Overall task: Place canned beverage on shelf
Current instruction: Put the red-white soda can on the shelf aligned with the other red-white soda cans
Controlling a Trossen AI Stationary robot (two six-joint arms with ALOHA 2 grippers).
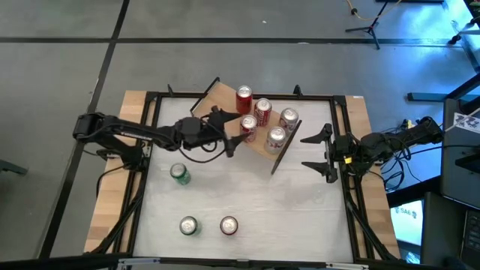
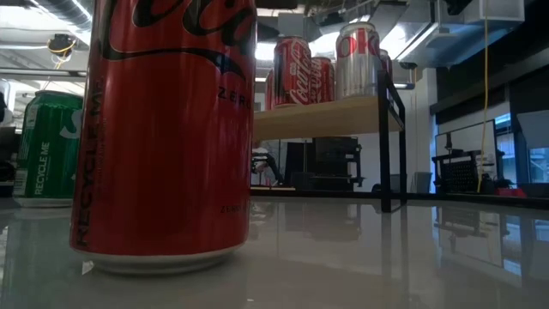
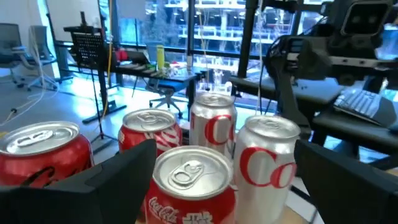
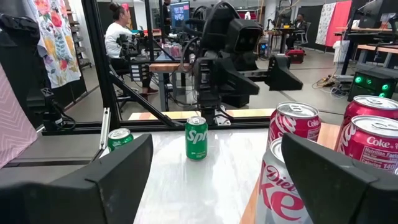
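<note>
The shelf (image 1: 223, 97), a light-wood board on black legs, stands askew on the white table's far middle and carries several cans. My left gripper (image 1: 229, 132) reaches level toward its near-left edge and is open. In the left wrist view a red cola can (image 3: 193, 180) stands upright on the board between and just ahead of the fingers, with red and silver cans behind it. I see no finger touching it. My right gripper (image 1: 324, 153) waits open and holds nothing at the shelf's right end, also seen in its own view (image 4: 211, 186).
Three cans stand on the table near the left arm: a green one (image 1: 178, 174), another green one (image 1: 188, 225) and a red one (image 1: 229, 225), the last looming large in the low view (image 2: 163, 129). A black frame rims the table. A person (image 4: 121, 37) sits beyond it.
</note>
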